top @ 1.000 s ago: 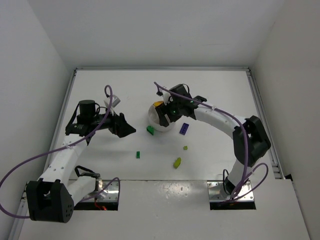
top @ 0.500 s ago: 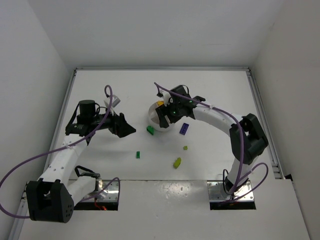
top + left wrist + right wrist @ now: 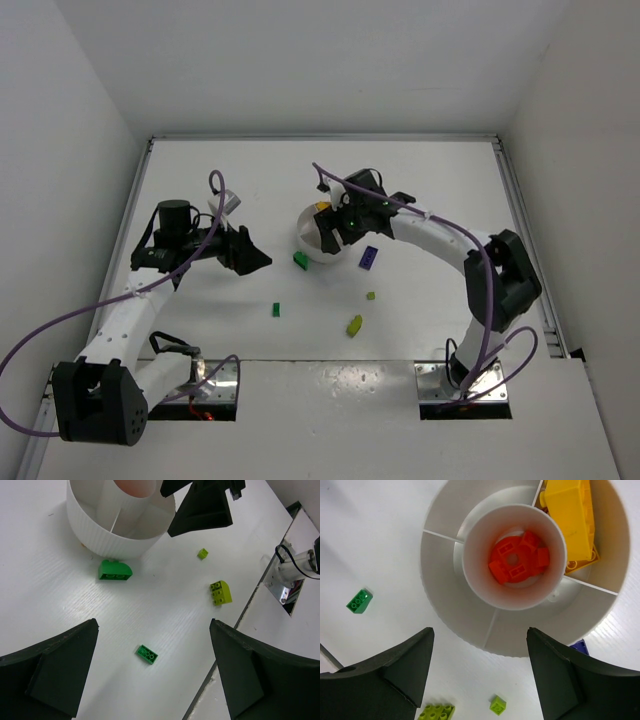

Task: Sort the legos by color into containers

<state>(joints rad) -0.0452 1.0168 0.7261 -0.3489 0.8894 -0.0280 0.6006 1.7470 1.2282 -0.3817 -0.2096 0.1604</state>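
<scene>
Where sorted legos are concerned, a cluster of red-orange pieces [image 3: 516,562] lies at the bottom of the centre well [image 3: 479,542] of the round white dish [image 3: 451,597]. A yellow-orange brick [image 3: 569,511] lies in the wedge section at the upper right of my right wrist view. The dish stands near the middle of the white table [image 3: 430,180]. Five pieces lie loose on the table outside the dish. A dark green sloped brick [image 3: 115,570] sits just beside the ribbed outer wall on the near-left side; I cannot tell whether it touches the wall. A dark purple brick [image 3: 369,257] lies near the dish on its right, partly hidden by the rim in the right wrist view. A small lime bit [image 3: 202,553] lies nearer the arm bases and a larger lime brick [image 3: 220,592] with a rounded end lies nearer again. A small flat green brick [image 3: 148,654] lies to their left, well apart from the dish. My right gripper [image 3: 479,640] hangs directly above the dish, its jaws spread wide to either side of the centre well and holding nothing. My left gripper [image 3: 154,630] is positioned over the table to the left of the dish, pointing towards it. Its jaws are at full spread and likewise hold nothing, and the flat green brick shows between its fingers in the left wrist view.
</scene>
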